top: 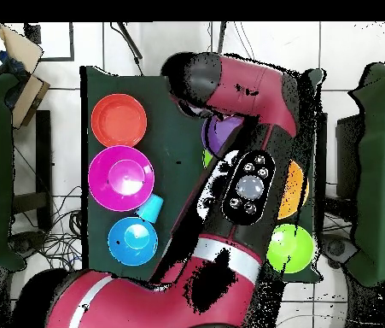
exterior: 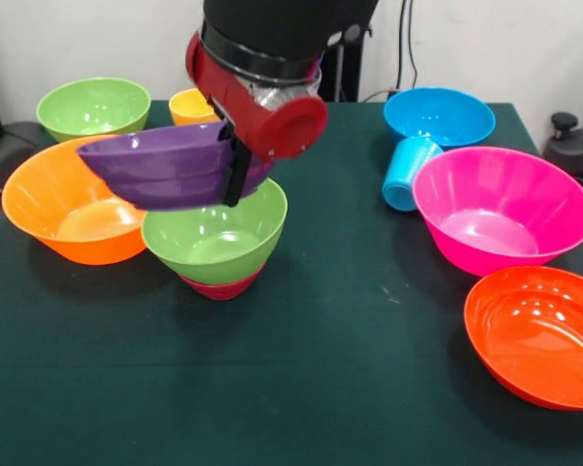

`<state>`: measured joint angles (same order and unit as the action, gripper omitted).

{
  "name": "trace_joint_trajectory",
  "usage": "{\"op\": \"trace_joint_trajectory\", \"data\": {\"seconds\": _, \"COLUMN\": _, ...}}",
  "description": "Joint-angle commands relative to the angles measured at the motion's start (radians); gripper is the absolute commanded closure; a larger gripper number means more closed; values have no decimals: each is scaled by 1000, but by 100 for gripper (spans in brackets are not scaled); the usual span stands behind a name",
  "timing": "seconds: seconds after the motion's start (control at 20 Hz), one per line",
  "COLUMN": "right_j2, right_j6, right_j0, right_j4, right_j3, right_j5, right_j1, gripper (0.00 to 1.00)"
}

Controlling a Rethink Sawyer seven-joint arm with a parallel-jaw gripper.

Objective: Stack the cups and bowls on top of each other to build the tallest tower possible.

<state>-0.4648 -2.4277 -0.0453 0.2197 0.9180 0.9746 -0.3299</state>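
My gripper (exterior: 235,163) is shut on the rim of the purple bowl (exterior: 160,165) and holds it tilted, just over a green bowl (exterior: 214,238). That green bowl sits on the small crimson bowl (exterior: 220,286). I cannot tell whether purple touches green. The yellow-orange cup (exterior: 190,105) stands behind them. The light blue cup (exterior: 406,173) lies on its side by the blue bowl (exterior: 439,115). In the overhead view the arm hides most of the stack; the purple bowl (top: 223,131) and a sliver of the green bowl (top: 207,158) show.
The large orange bowl (exterior: 68,209) sits close to the stack's left. A second green bowl (exterior: 93,105) is at the back left. The large pink bowl (exterior: 500,209) and the red-orange bowl (exterior: 539,335) are on the right.
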Motion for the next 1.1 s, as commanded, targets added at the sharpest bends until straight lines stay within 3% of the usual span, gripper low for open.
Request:
{"op": "trace_joint_trajectory", "data": {"seconds": 0.05, "right_j2": 166, "right_j6": 106, "right_j0": -1, "right_j4": -32, "right_j3": 60, "right_j5": 19, "right_j1": 12, "gripper": 100}}
{"op": "trace_joint_trajectory", "data": {"seconds": 0.3, "right_j2": 193, "right_j6": 167, "right_j0": -13, "right_j4": -30, "right_j3": 135, "right_j5": 79, "right_j1": -60, "gripper": 100}}
{"op": "trace_joint_trajectory", "data": {"seconds": 0.6, "right_j2": 170, "right_j6": 121, "right_j0": 5, "right_j4": -45, "right_j3": 147, "right_j5": 219, "right_j1": -91, "gripper": 100}}
{"op": "trace_joint_trajectory", "data": {"seconds": 1.1, "right_j2": 172, "right_j6": 20, "right_j0": 14, "right_j4": -56, "right_j3": 85, "right_j5": 122, "right_j1": 40, "gripper": 100}}
